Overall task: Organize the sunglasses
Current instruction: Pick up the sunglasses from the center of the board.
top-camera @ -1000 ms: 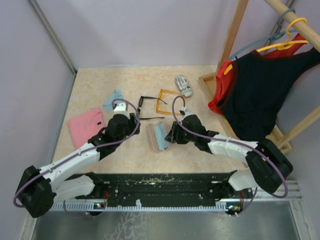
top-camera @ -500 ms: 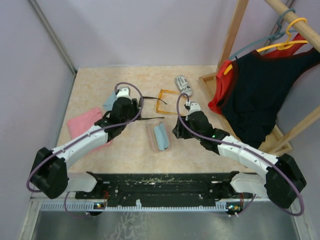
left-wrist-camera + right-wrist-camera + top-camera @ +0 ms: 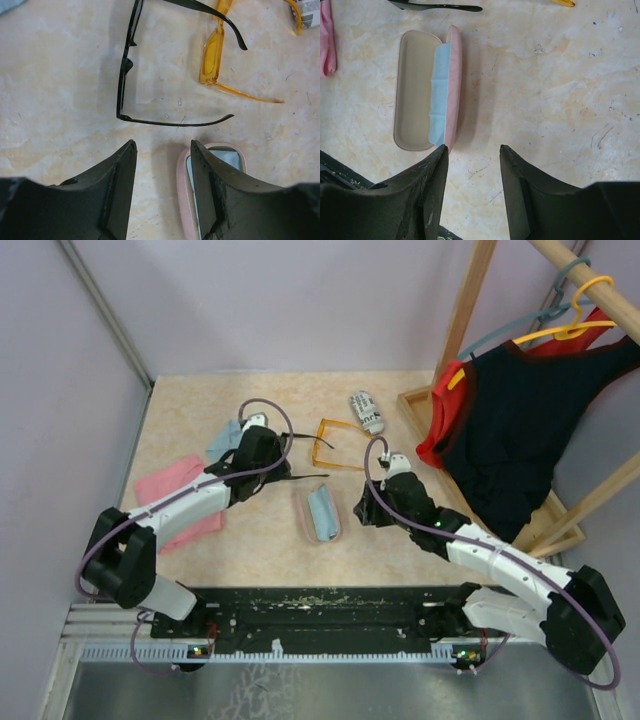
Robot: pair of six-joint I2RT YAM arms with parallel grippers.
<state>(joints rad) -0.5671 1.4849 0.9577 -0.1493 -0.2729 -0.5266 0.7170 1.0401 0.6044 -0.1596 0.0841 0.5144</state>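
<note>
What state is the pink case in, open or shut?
Open: the pink case shows its beige lining, with a blue cloth along the raised lid.

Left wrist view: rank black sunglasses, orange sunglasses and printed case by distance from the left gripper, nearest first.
1. The black sunglasses: straight ahead of the left gripper, just past its fingertips.
2. The orange sunglasses: beyond the black pair, ahead and to the right.
3. The printed case: farthest, cut off at the top-right corner.

White-and-black arms [image 3: 180, 512], looping purple cables [image 3: 268, 402], matte black jaws.
</note>
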